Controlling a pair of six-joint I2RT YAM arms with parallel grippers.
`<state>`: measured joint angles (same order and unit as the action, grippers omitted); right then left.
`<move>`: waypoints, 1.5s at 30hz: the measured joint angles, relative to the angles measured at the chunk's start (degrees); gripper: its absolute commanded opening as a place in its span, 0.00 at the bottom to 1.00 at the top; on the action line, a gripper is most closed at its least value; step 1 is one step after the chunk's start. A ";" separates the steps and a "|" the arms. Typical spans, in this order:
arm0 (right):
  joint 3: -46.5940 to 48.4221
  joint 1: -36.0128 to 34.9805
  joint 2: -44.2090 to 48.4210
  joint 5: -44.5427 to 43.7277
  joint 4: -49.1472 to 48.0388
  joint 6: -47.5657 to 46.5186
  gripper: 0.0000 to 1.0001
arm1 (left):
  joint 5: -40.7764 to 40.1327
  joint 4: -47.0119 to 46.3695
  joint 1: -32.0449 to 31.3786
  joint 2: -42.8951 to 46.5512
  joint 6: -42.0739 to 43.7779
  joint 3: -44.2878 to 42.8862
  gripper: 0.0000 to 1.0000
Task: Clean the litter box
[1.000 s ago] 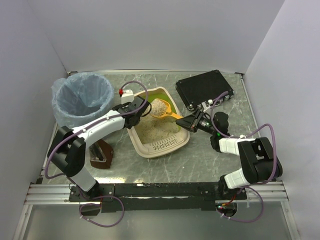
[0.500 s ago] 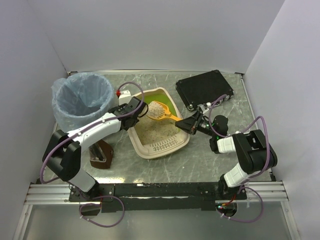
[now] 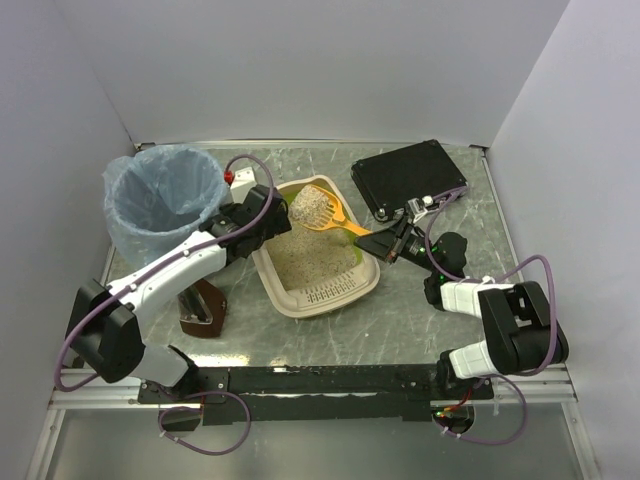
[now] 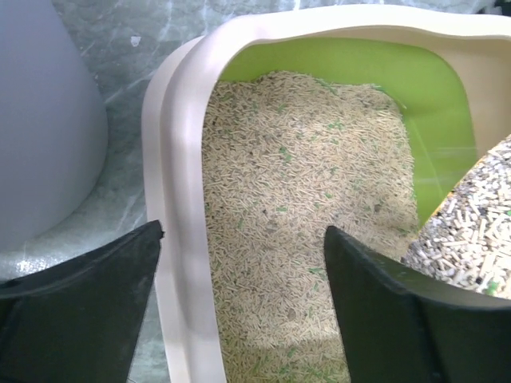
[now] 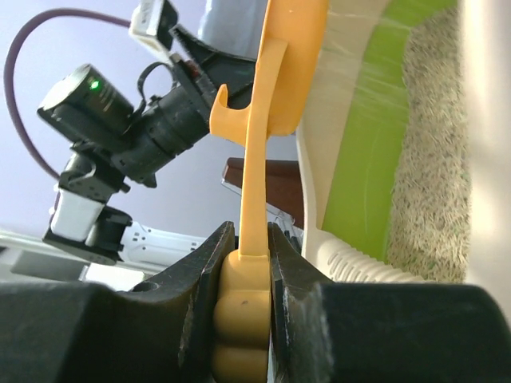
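The beige litter box (image 3: 325, 292), lime-green inside, holds sandy granules at the table's middle. In the left wrist view my left gripper (image 4: 243, 271) stands open astride the box's left rim (image 4: 180, 239), one finger (image 4: 80, 303) outside it and the other above the granules. From above, the left gripper (image 3: 272, 228) sits at the box's far-left side. My right gripper (image 5: 246, 263) is shut on the handle of an orange scoop (image 5: 255, 120). The scoop (image 3: 318, 207) hangs over the box's far end with a heap of granules in it. The right gripper (image 3: 385, 242) is at the box's right.
A round bin with a blue bag (image 3: 165, 200) stands at the far left, close to my left arm. A black case (image 3: 408, 175) lies at the far right. A brown object (image 3: 203, 308) rests near the left arm's middle.
My left gripper has gone from shut to open at the box's left rim. The right gripper has lifted the loaded scoop higher and toward the box's far end.
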<state>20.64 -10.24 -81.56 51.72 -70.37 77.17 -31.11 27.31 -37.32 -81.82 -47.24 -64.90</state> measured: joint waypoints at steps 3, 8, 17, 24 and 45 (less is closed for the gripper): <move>0.00 0.00 2.08 -0.20 -0.26 -1.31 0.00 | 0.87 -0.09 0.00 1.25 0.07 0.02 0.99; 0.09 -0.66 2.49 -3.56 -0.87 -1.86 0.00 | 1.77 -0.04 -0.22 5.40 0.02 0.02 0.99; 0.70 -2.43 5.29 -7.93 -0.85 -3.26 0.00 | -0.15 1.31 -0.20 11.41 -0.35 1.29 0.99; 0.74 -4.83 8.28 -10.34 -1.81 -3.76 0.00 | -1.07 2.69 -0.20 12.76 -0.55 1.92 0.97; 2.23 -6.03 11.23 -9.53 10.91 -9.51 0.00 | -1.40 4.00 -0.20 14.14 -1.75 3.93 0.97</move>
<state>22.87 -16.27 -70.32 42.19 -59.46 67.66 -32.51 31.31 -37.52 -67.68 -48.99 -60.97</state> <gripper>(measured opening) 0.277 0.972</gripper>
